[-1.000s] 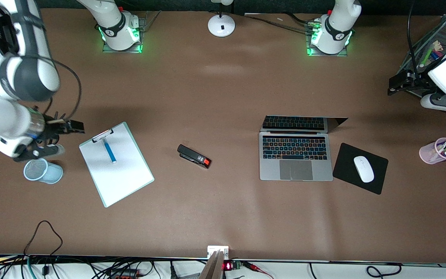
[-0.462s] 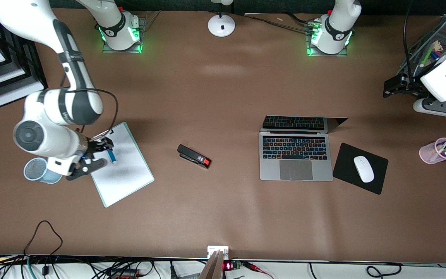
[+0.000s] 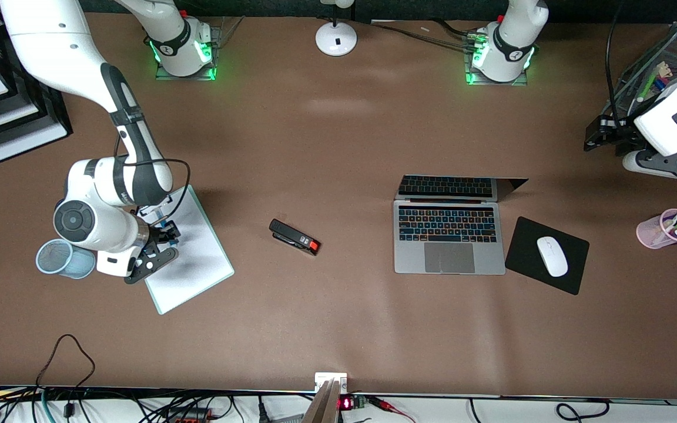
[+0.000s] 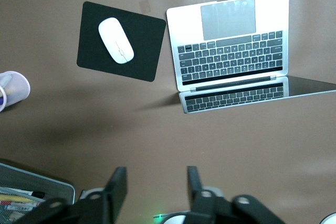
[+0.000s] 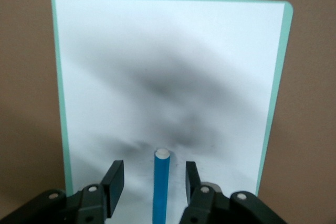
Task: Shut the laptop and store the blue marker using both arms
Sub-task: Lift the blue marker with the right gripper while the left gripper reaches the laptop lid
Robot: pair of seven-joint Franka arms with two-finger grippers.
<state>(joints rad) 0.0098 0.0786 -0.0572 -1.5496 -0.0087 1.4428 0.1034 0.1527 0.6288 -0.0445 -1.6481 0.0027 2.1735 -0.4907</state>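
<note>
1. Front view: the right gripper (image 3: 165,236) hangs low over the clipboard (image 3: 188,258), at the right arm's end of the counter (image 3: 338,329). A blue mesh cup (image 3: 63,259) lies just beside the clipboard. The laptop (image 3: 448,233) stands open beside the black mouse pad (image 3: 546,254), which carries a white mouse (image 3: 552,256). The left gripper (image 3: 600,134) is over the counter's edge at the left arm's end, near a pink pen cup (image 3: 665,229). A stapler (image 3: 295,237) lies mid-counter.
2. Left wrist view: the left gripper (image 4: 155,190) has its jaws released, holding nothing, with the laptop (image 4: 234,45) and mouse pad (image 4: 121,40) well apart from it.
3. Right wrist view: the right gripper (image 5: 154,182) has its jaws spread on either side of the blue marker (image 5: 160,186), which lies flat on the clipboard (image 5: 168,77); neither jaw touches it.
</note>
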